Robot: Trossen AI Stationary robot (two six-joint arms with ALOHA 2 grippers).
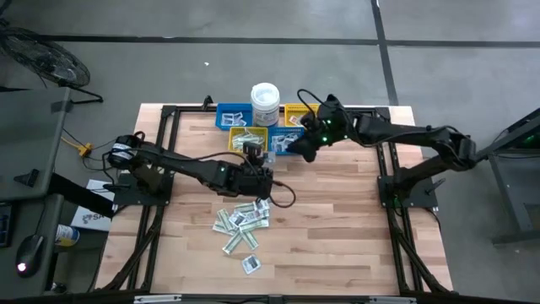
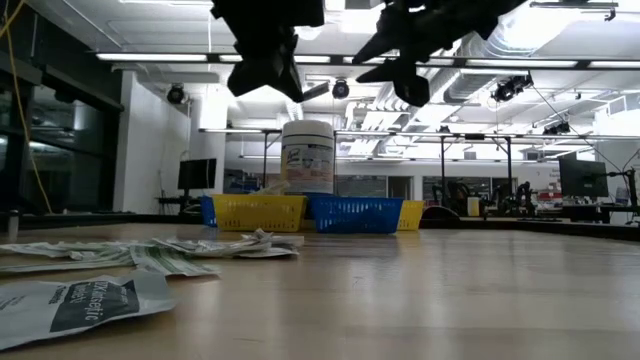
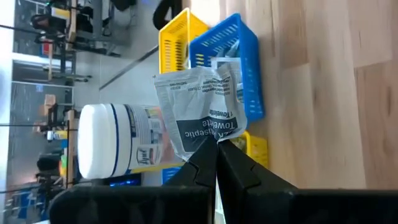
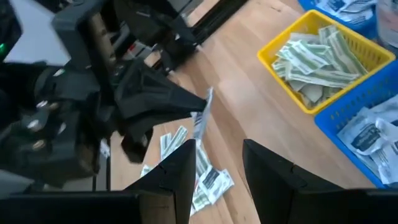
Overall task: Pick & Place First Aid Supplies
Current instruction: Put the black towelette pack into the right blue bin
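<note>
packet (image 3: 202,109) at frame centre: white, dark band with white print; tub (image 3: 118,140) at left: white, blue stripe; bins (image 1: 253,127) at top centre: blue and yellow; strips (image 4: 314,59) at lower centre: pale green-and-white; table (image 1: 337,228): light wood planks

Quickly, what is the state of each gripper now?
Left gripper: shut on a white towelette packet.
Right gripper: open, holding nothing.

2 dark two-finger grippers are up: the left gripper (image 3: 216,149) with 1 white square paper packet (image 3: 202,109) pinched between its closed jaws, the right gripper (image 4: 217,165) with nothing between its parted jaws. 1 white lidded plastic tub (image 1: 265,103), 2 yellow plastic bins (image 1: 249,139), 2 blue plastic bins (image 1: 234,115).
</note>
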